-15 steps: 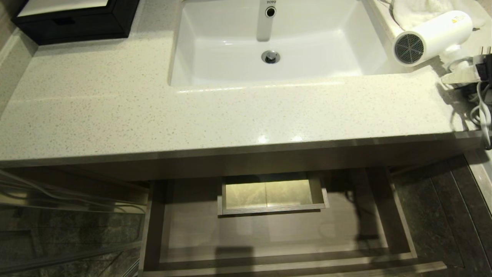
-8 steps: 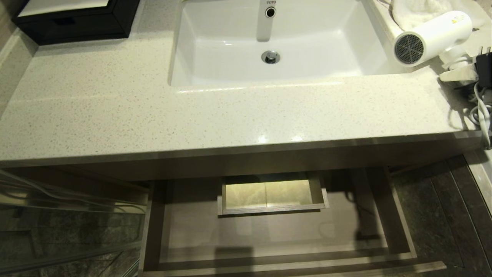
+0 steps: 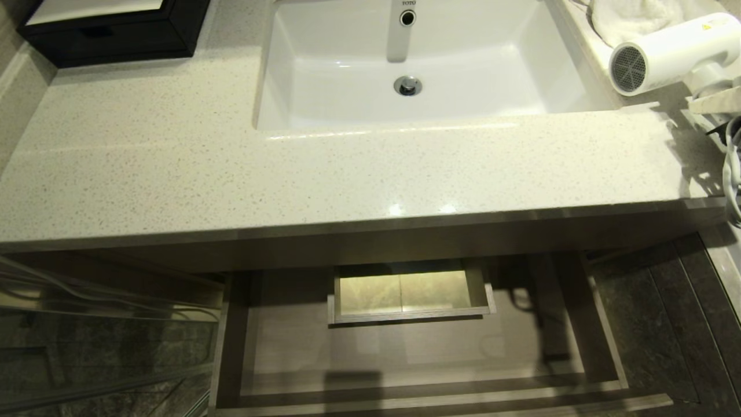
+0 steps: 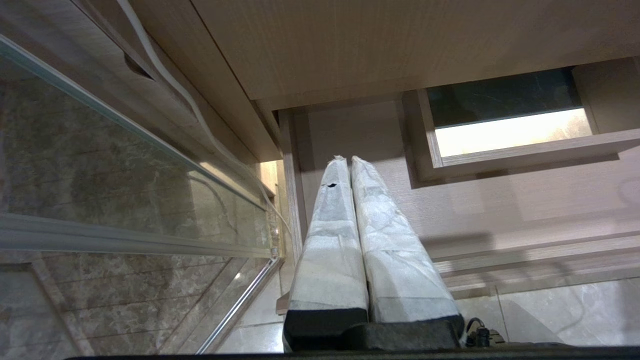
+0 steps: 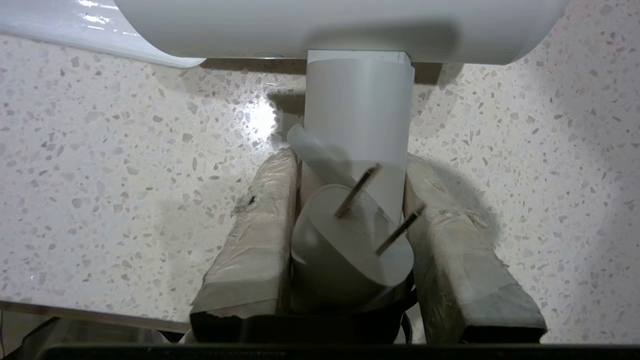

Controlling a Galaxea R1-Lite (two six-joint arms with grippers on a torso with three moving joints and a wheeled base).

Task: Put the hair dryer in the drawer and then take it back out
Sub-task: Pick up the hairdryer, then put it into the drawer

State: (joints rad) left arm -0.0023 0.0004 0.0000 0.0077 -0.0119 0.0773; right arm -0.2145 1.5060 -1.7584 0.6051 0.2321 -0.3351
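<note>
Hair dryer (image 3: pixel 666 55) and drawer (image 3: pixel 417 347) were what mattered, and the drawer, the bigger of the two, had not budged: it stood pulled out under the speckled countertop (image 3: pixel 347 168), its floor bare around the boxed cutout (image 3: pixel 405 292). The dryer had changed. A moment earlier it lay at the counter's right end beside the sink (image 3: pixel 405 63), grille facing me; now its barrel sat further right and tipped, nearly off the edge of the head view, with the white towel (image 3: pixel 631 17) behind it. The reason was the right gripper (image 5: pixel 350 200), whose taped fingers had narrowed from wide apart until they pressed both sides of the dryer's handle, with the plug (image 5: pixel 350 240) tucked between them (prongs sticking up). I judged the grasp made and the lift toward the drawer beginning. The left gripper (image 4: pixel 347 165) hung low by the drawer's left side, fingers pressed together, idle.
</note>
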